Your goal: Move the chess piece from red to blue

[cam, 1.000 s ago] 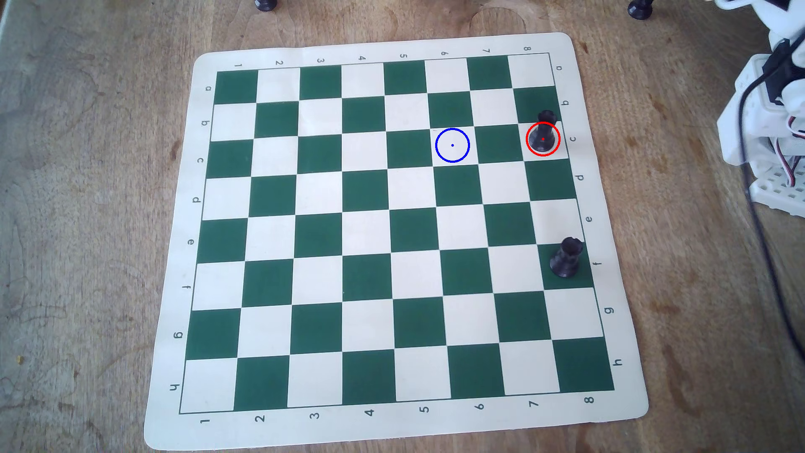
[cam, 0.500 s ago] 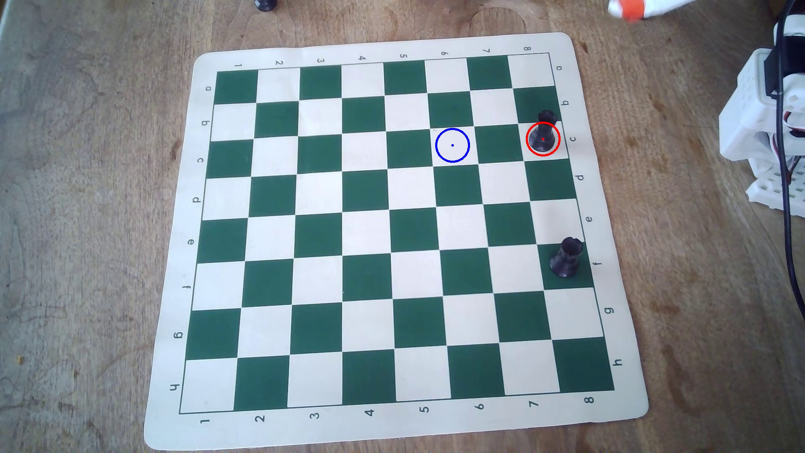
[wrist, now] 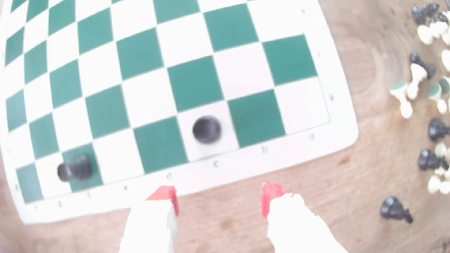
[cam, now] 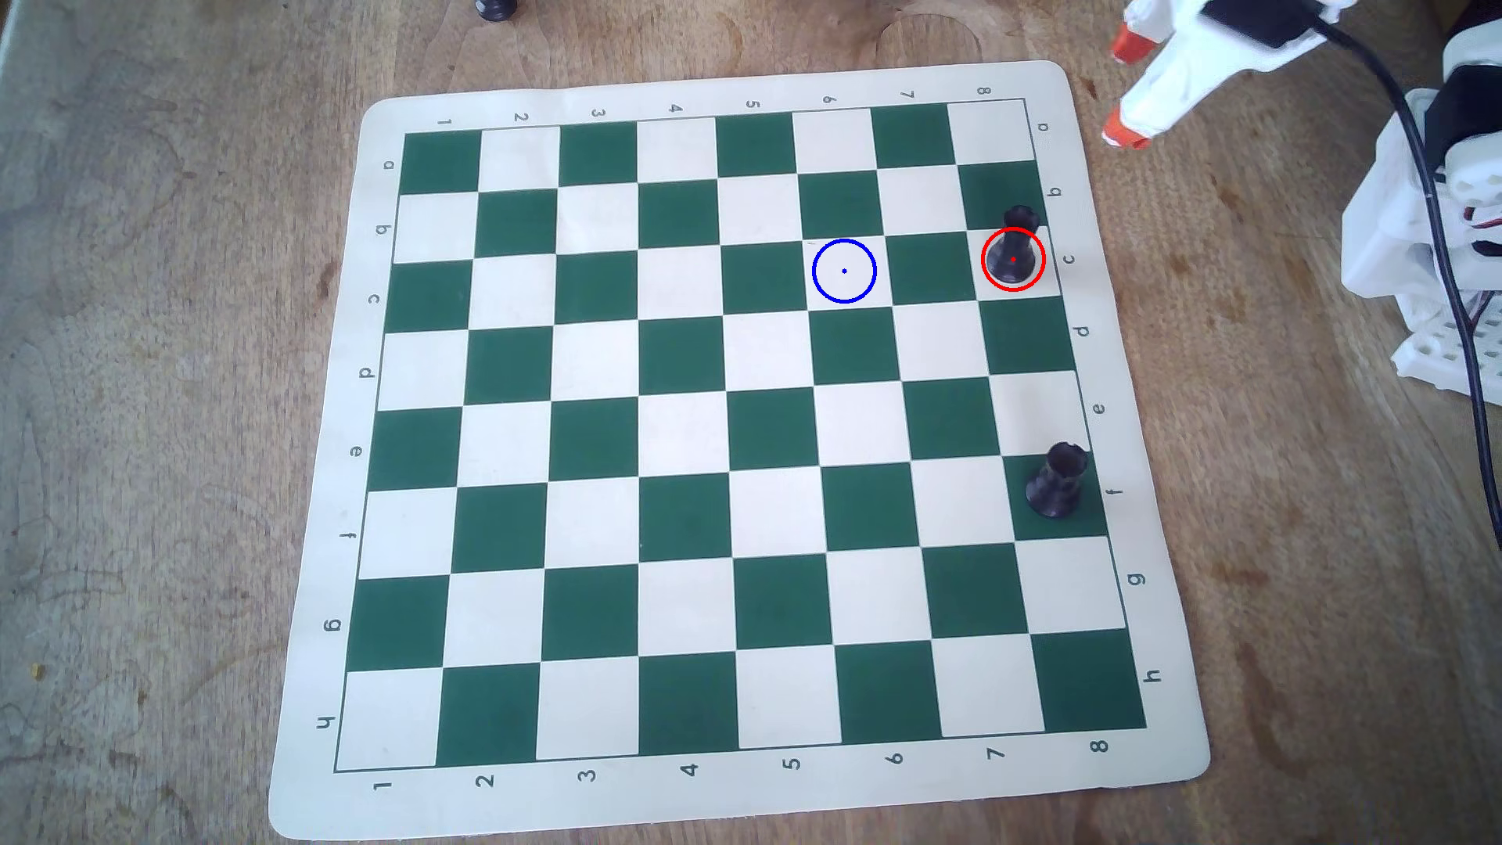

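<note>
While the chess piece stands untouched in the red circle, the empty gripper, fingers spread, must reach it first.

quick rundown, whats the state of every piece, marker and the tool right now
chess piece: upright, standing inside the red circle, not held
red circle: occupied by the chess piece
blue circle: empty, on a white square
black rook: upright on a green edge square, untouched
tool: open, holding nothing, off the board's corner
spare pieces: off the board, several lying on their sides
</note>
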